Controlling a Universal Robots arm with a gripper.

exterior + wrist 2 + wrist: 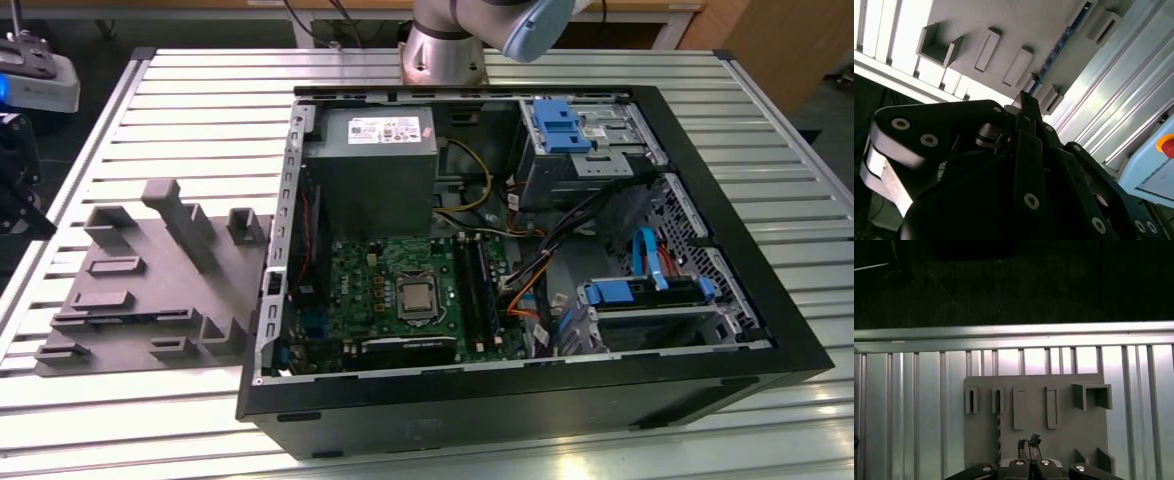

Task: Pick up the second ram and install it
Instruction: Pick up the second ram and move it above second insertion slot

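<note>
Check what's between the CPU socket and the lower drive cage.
Exterior view: black memory slots beside the CPU socket, then a bundle of orange and black cables before the lower drive cage.

An open black metal computer case lies on a slatted silver metal table, a grey slotted plastic fixture plate just beside it.

Your pincer hangs over the grey fixture plate with free air around it, and open slatted table lies round the plate. Mind the tall post and the shorter block (both on the side toward the computer case), whose wall rises just beside the plate. Inside, the power supply, drive cage and cables hem the motherboard; it lies open from above.
</note>
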